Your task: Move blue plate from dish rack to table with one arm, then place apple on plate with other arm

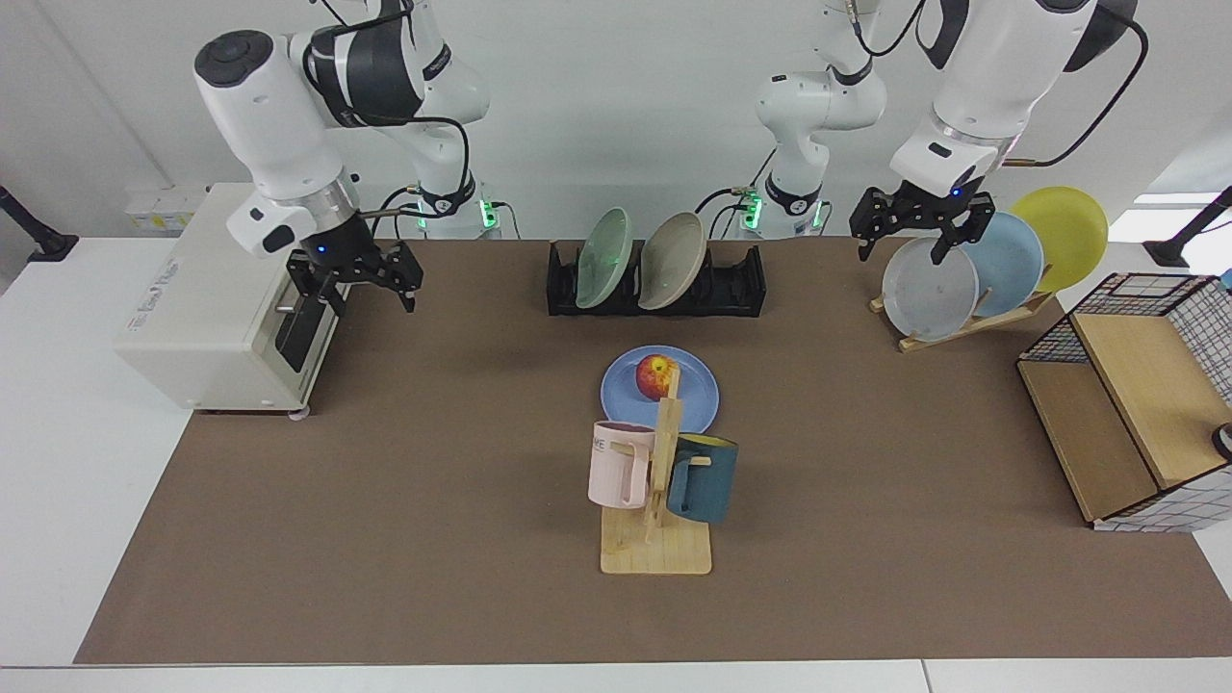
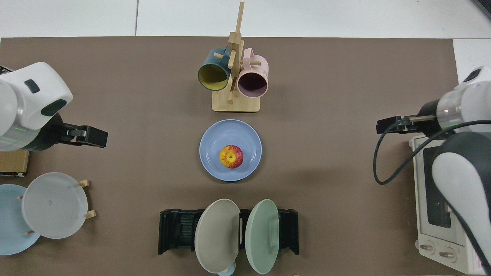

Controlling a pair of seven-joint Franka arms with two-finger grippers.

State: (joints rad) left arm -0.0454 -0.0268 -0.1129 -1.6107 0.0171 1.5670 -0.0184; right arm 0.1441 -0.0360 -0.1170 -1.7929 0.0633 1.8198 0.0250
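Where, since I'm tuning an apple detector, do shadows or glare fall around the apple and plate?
Facing view: no glare or hard shadow on the blue plate, but the mug stand has its post crossing the apple. Top view: apple and plate evenly lit, unblocked. The right gripper, by the toaster oven, and the left gripper, in the air beside the white plate, shade neither.

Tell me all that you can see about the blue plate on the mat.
The blue plate is round, plain and periwinkle blue, with a matte look and a shallow raised rim. It lies flat and upright on the brown mat, near the middle, between the black dish rack and the wooden mug stand, touching neither. A red and yellow apple sits near its centre. No pincer touches it.
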